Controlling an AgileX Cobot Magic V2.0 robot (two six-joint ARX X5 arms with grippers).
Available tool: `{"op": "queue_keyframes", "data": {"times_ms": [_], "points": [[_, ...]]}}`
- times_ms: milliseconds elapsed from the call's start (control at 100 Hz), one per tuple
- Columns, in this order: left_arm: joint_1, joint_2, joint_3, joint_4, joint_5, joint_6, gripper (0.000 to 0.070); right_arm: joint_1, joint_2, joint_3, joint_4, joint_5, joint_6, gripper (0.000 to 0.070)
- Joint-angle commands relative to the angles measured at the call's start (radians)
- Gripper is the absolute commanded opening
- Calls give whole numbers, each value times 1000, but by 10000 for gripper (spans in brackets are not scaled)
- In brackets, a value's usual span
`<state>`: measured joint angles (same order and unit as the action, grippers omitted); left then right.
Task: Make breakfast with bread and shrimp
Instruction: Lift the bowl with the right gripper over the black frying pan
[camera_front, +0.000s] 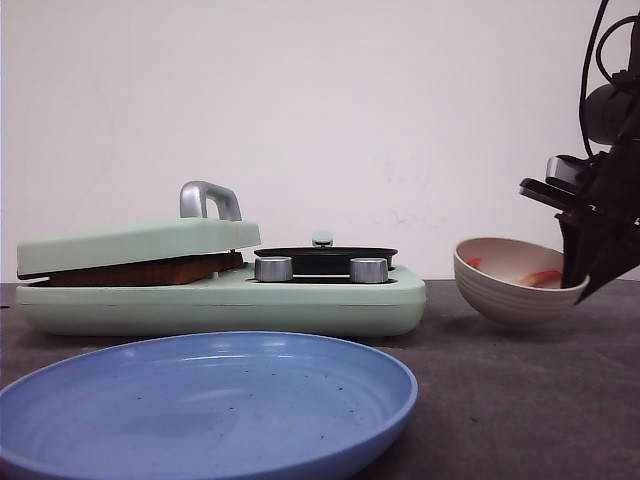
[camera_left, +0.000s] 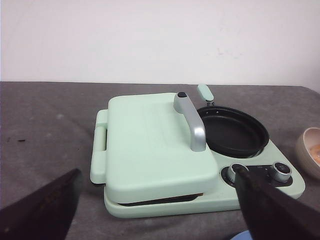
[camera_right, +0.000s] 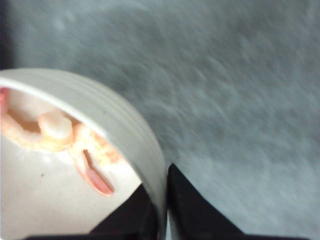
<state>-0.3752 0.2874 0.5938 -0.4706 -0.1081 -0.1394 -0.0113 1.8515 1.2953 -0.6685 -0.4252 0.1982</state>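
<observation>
- blue plate (camera_front: 200, 400) nearest the camera, nothing plated yet; final serving looks untouched
- breakfast maker (camera_front: 220, 295) behind it; sandwich lid (camera_left: 150, 145) down on a brown-edged slab, likely the bread (camera_front: 140, 270), so the bread step seems under way
- small black pan (camera_left: 232, 132) beside the lid holds nothing; shrimp cooking still to do
- left gripper (camera_left: 155, 210) hovers in front of the maker, fingers spread wide, holding nothing
- right gripper (camera_right: 162, 200) pinches the bowl (camera_front: 515, 280) rim, one finger inside, one outside; bowl tilted, apparently off the table
- shrimp (camera_right: 65, 137) in the bowl, right of the maker; next is likely tipping them into the pan
</observation>
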Motion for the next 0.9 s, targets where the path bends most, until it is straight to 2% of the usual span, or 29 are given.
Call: {"op": "queue_keyframes", "data": {"times_ms": [0, 380, 620, 730, 890], "points": [[-3, 0, 3, 8, -5, 15, 557, 7, -2, 22, 20, -26, 32, 0], [-3, 0, 3, -12, -4, 6, 557, 52, -27, 138, 49, -95, 90, 0], [-3, 0, 3, -12, -4, 6, 557, 132, -27, 253, 106, -95, 137, 0], [-3, 0, 3, -12, -4, 6, 557, 174, -27, 283, 175, -83, 166, 0], [-3, 0, 3, -12, -4, 6, 557, 234, -27, 287, 288, -5, 179, 0]]}}
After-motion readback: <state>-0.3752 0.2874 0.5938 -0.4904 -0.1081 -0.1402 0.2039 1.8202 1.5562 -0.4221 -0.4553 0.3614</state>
